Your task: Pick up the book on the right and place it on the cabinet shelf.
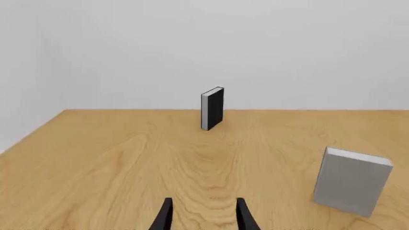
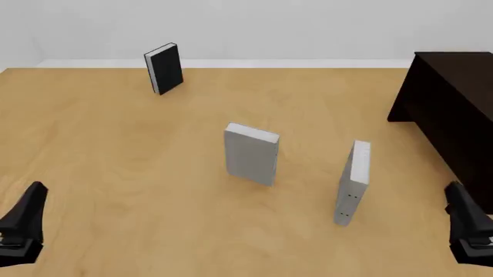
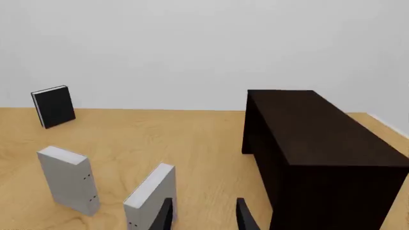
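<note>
Three books stand upright on a light wooden surface (image 2: 115,150), well apart from one another, with one cabinet (image 2: 451,109) at the far right. The book (image 2: 353,182), thin and light grey with white page edges and two small dark dots low on its spine, stands on end at the near right of the surface, left of the cabinet and not touching it. A thicker plain grey book (image 2: 251,153) stands near the middle, to the thin book's left and a little farther back. A black book (image 2: 164,68) with white page edges stands at the far left, close to the back edge of the surface.

The cabinet, very dark brown and far larger than any book, shows its flat top and solid sides; its shelf recess cannot be made out in any view, and nothing rests on its top.

Two arms sit at the near edge. The left gripper (image 2: 23,222) hangs at the near left corner, its dark fingers (image 1: 164,215) parted with bare surface between them, holding nothing. The right gripper (image 2: 468,225) hangs at the near right corner, just in front of the cabinet, its fingers (image 3: 243,215) likewise spread and empty, with the thin book close beside them in the right wrist view but untouched
</note>
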